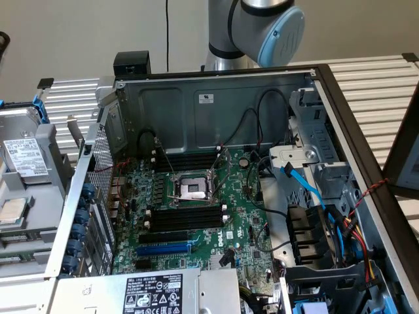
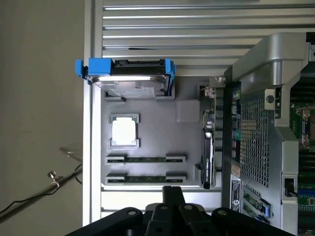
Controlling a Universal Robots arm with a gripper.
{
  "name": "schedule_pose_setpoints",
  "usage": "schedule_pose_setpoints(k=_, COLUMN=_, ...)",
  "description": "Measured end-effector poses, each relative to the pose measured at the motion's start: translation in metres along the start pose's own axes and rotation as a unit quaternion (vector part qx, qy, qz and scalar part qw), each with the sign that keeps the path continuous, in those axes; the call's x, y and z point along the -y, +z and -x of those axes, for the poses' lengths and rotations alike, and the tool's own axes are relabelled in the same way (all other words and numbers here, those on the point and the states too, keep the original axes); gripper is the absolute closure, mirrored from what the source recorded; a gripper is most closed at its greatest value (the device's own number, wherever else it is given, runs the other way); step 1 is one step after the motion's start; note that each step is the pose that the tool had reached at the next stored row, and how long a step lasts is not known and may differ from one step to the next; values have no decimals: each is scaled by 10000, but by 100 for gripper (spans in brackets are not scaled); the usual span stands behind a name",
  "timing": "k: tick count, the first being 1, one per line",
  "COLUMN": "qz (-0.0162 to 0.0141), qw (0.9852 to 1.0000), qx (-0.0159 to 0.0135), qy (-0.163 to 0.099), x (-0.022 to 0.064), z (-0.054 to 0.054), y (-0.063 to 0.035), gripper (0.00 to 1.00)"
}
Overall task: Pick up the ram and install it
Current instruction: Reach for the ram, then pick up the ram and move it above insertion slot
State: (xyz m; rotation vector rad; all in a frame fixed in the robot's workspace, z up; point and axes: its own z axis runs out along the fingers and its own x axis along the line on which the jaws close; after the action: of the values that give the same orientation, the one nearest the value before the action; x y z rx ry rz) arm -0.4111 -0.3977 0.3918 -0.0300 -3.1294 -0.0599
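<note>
Two ram sticks lie side by side in holders on a grey parts tray [image 2: 192,147]. Both are thin, dark green strips with pale end brackets. One ram stick [image 2: 145,177] lies just beyond my fingertips and the other ram stick [image 2: 145,159] is one row further out. My gripper [image 2: 173,191] hovers above the tray's edge, shut, with nothing between its fingers. Inside the open computer case, the motherboard [image 1: 242,222] carries empty black memory slots [image 1: 186,219] with white end clips beside the CPU socket [image 1: 193,190].
The tray also holds a hard drive in a blue bracket [image 2: 125,76], a CPU chip [image 2: 123,132] and an expansion card [image 2: 207,152] standing on edge. The case's perforated wall [image 2: 253,137] rises beside the tray. A blue expansion slot [image 1: 163,248] and blue cables [image 1: 308,190] lie inside the case.
</note>
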Motion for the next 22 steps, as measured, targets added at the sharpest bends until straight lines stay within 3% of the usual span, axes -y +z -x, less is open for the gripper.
schedule_pose_setpoints(k=8, qz=0, qw=10000, qx=-2, qy=-51, x=0, z=-1, y=0, gripper=90)
schedule_pose_setpoints(k=12, qz=-4, qw=9994, qx=-13, qy=-340, x=0, z=-6, y=1, gripper=90)
schedule_pose_setpoints(k=17, qz=-10, qw=9968, qx=-30, qy=-795, x=0, z=-5, y=4, gripper=90)
schedule_pose_setpoints(k=22, qz=-15, qw=9922, qx=-48, qy=-1247, x=0, z=-5, y=6, gripper=90)
